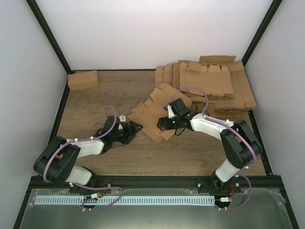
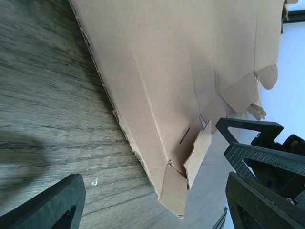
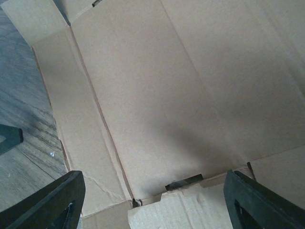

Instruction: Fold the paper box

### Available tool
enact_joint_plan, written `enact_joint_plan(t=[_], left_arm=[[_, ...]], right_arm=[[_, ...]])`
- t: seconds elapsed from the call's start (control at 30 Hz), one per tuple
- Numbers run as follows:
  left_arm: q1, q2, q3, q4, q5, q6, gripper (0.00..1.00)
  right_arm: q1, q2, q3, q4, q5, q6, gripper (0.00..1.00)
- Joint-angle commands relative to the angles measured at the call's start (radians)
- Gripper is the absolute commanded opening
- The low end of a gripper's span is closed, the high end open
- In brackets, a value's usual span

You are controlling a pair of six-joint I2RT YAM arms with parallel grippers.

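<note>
The unfolded cardboard sheet (image 1: 148, 113) lies flat near the middle of the worktop (image 1: 95, 102), left jaws apart at its near-left edge and right jaws apart over its panel, so an unclamped push would likely skid it sideways or buckle it off its creases.

No legible text (anywhere).

The flat cardboard box blank (image 2: 181, 57) lies on the wood-grain table (image 2: 43, 95). Its nearest corner flap (image 2: 172, 188) is bent upward just below a short slot (image 2: 185, 135). The left gripper (image 2: 155, 200) is spread wide, one finger on either side of that corner and clear of it. Over the blank are the black fingers (image 2: 259, 155) of the right gripper.
</note>
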Motion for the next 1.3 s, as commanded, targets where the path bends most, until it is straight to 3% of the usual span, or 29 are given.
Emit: enact_joint_plan(t=[0.0,0.3,0.6,0.77,1.0,1.27], left_arm=[[-0.024,0.067,-0.011,0.145,0.018,-0.051,0.82],[-0.04,0.186,0.034,0.171,-0.009,-0.025,0.79],[-0.039,0.252,0.079,0.198,0.0,0.017,0.68],[-0.033,0.25,0.111,0.171,-0.006,0.06,0.47],[-0.031,0.189,0.177,-0.048,-0.083,0.175,0.05],[-0.03,0.085,0.239,-0.361,-0.131,0.294,0.04]], right_arm=[[-0.004,0.024,-0.025,0.056,-0.035,0.033,0.82],[-0.004,0.07,-0.074,0.123,-0.11,0.067,0.8],[-0.004,0.062,-0.116,0.145,-0.195,0.081,0.78],[-0.004,0.035,-0.137,0.144,-0.202,0.086,0.78],[-0.004,-0.046,-0.146,0.109,-0.166,0.087,0.79],[-0.004,-0.139,-0.078,0.0,-0.036,0.056,0.82]])
